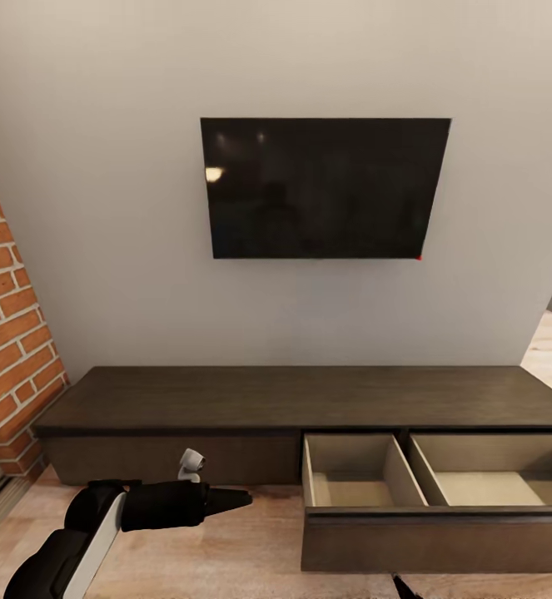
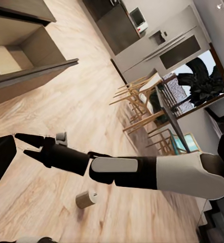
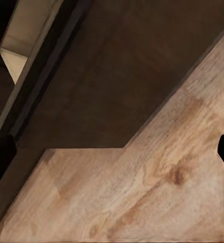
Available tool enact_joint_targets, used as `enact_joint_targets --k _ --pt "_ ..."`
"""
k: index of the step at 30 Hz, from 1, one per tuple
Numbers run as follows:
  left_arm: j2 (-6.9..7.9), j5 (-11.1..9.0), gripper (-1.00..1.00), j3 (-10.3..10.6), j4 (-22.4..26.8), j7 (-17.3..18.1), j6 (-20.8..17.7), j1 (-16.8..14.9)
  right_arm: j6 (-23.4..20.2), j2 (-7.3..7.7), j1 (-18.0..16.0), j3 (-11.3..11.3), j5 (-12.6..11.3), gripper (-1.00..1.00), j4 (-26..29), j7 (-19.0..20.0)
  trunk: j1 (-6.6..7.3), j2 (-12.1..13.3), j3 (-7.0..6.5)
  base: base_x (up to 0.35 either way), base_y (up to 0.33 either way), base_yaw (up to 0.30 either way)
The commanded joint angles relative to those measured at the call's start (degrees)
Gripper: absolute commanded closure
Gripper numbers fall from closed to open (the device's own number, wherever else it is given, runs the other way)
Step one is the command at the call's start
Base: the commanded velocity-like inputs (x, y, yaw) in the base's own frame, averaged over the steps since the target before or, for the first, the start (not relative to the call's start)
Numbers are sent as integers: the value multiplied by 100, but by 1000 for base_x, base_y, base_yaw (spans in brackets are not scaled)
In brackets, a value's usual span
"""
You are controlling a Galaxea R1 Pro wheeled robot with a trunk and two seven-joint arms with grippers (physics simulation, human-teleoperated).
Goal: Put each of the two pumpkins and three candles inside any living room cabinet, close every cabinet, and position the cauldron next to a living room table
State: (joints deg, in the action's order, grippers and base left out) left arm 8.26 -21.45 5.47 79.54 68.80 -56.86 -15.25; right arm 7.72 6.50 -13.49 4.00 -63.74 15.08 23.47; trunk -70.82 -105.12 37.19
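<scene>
The long dark-brown cabinet (image 1: pixel 309 399) runs along the wall under the TV. Its right drawer (image 1: pixel 434 537) is pulled out, and both pale compartments hold nothing. My left gripper (image 1: pixel 234 499) hovers low over the floor in front of the closed left section, open and empty. In the left wrist view my right gripper (image 2: pixel 20 143) is open with nothing between its fingers, near the open drawer (image 2: pixel 36 71). One beige candle (image 2: pixel 86 198) stands upright on the wood floor under my right forearm. The pumpkins, the cauldron and the table are out of view.
A black TV (image 1: pixel 325 187) hangs above the cabinet. A brick wall (image 1: pixel 9 333) closes off the left end. Off to my right stand wooden dining chairs (image 2: pixel 142 101) and grey kitchen units (image 2: pixel 157 45). Wood floor (image 3: pixel 157 182) lies in front of the drawer.
</scene>
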Motion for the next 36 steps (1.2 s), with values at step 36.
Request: enact_joint_targets --k 36 --pt "2 8 -100 60 -21 -27 -27 -6 -377 -386 -5 712 533 -100 -223 -2465 792 1442 -641 -157 0 0"
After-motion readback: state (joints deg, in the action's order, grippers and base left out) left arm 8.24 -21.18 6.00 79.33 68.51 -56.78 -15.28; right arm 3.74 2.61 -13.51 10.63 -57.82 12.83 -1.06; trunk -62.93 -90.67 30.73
